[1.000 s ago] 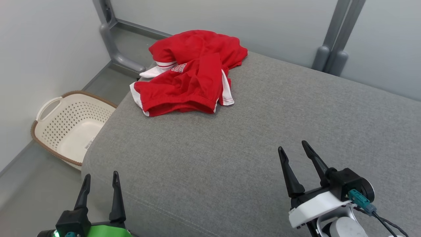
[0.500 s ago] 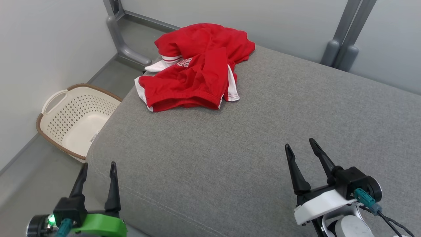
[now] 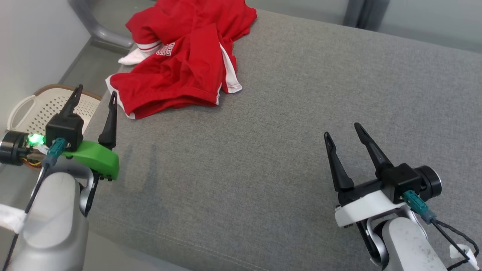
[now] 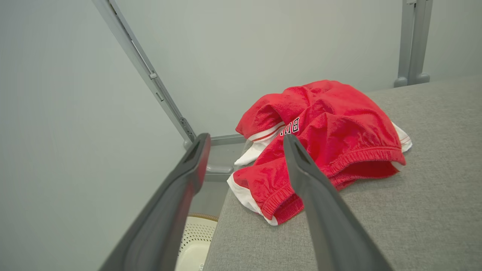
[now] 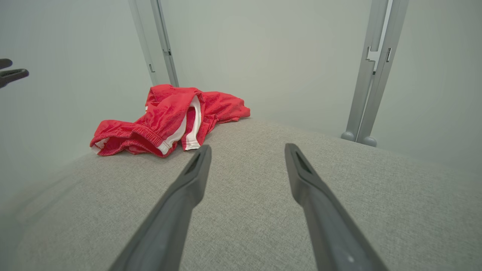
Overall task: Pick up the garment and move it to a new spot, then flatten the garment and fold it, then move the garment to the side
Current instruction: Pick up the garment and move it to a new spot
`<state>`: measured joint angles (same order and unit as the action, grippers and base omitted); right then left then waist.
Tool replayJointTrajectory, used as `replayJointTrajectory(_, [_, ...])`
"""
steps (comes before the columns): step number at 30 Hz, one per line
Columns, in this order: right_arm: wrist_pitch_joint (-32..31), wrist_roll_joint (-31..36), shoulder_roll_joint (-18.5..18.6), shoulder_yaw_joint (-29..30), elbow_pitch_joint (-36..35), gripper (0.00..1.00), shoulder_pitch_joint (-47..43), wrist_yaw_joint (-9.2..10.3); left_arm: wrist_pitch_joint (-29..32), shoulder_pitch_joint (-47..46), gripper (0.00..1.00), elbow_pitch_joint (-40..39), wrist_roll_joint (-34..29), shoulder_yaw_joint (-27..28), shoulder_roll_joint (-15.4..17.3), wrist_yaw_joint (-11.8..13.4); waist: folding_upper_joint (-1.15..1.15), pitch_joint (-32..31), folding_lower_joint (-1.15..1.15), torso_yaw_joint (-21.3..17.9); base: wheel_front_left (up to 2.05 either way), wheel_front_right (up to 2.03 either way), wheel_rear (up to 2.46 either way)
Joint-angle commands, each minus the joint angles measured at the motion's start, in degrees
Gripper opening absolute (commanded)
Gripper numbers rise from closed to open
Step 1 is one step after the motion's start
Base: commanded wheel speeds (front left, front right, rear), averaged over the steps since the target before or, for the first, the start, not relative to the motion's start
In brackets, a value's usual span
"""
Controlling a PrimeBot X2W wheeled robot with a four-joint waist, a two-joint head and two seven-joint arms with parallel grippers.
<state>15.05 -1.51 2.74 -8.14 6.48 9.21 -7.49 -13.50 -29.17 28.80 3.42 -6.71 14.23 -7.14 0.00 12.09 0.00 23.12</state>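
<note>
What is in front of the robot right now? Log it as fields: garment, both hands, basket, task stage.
garment: red with white trim, crumpled, at the far left corner of the grey cushion
left hand: open, holding nothing, at the cushion's left edge, pointing at the garment but apart from it
right hand: open, holding nothing, over the cushion's right part, well away from the garment
basket: cream, perforated, down beside the cushion's left side
task stage: garment not yet picked up
</note>
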Motion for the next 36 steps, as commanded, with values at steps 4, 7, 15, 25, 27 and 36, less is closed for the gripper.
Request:
replayJointTrajectory(4, [0.2,1.7,0.3,0.2,-1.0,1.00,3.3,0.00,1.7,-7.6,1.00,6.1,2.7,-3.8,1.5,-0.3,0.00,8.9,0.00,-6.7,0.00,0.00,0.00])
replayJointTrajectory(7, [0.2,2.6,0.3,0.1,-1.6,1.00,4.9,0.00,3.2,-11.5,1.00,10.0,5.1,-7.5,2.5,-0.3,0.00,12.1,0.00,-8.3,0.00,0.00,0.00])
replayJointTrajectory(15, [0.2,3.9,0.2,0.6,-2.8,1.00,7.9,0.00,6.6,-18.2,1.00,17.3,14.0,-15.6,4.3,-0.3,0.00,17.5,0.00,-10.7,0.00,0.00,0.00])
replayJointTrajectory(25, [0.2,2.9,0.2,0.0,-3.0,1.00,9.3,0.00,8.8,-20.6,1.00,23.9,20.1,-20.4,5.7,-0.3,0.00,18.9,0.00,-11.8,0.00,0.00,0.00])
replayJointTrajectory(27, [0.2,2.6,0.2,-0.2,-2.8,1.00,9.5,0.00,9.3,-20.4,0.43,24.7,20.9,-21.5,5.4,-0.3,0.00,18.8,0.00,-11.9,0.00,0.00,0.00])
replayJointTrajectory(36, [0.2,0.7,0.2,-0.3,-2.6,1.00,9.7,0.00,7.5,-19.6,0.00,24.4,25.8,-25.2,8.0,-0.3,0.00,17.3,0.00,-12.6,0.00,0.00,0.00])
